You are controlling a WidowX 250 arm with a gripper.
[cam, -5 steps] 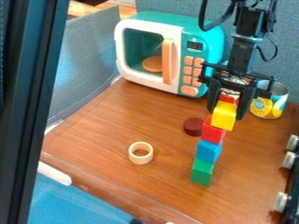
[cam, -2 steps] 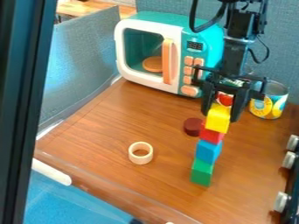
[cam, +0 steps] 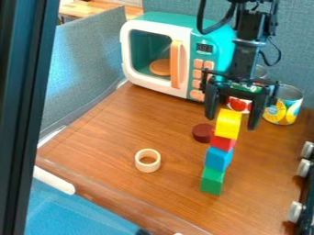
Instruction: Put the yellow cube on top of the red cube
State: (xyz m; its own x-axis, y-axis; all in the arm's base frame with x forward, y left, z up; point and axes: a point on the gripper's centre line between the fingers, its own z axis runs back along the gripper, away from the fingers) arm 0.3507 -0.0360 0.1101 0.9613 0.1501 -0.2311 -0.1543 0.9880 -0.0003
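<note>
We see the black two-finger gripper (cam: 232, 119) with its fingers apart, one either side of the yellow cube (cam: 228, 125), which sits on the red cube (cam: 222, 142). Below, we find a blue cube (cam: 218, 159) on a green cube (cam: 212, 181). Left of the stack are a dark-red round block (cam: 202, 133) and, farther left, a cream ring (cam: 148, 160); a teal-and-white toy microwave (cam: 187, 22) stands at the back.

Teal microwave (cam: 139, 81) near 2 cans (cam: 283, 108), pale ring (cam: 140, 164), dark-red disc (cam: 202, 132)
</note>
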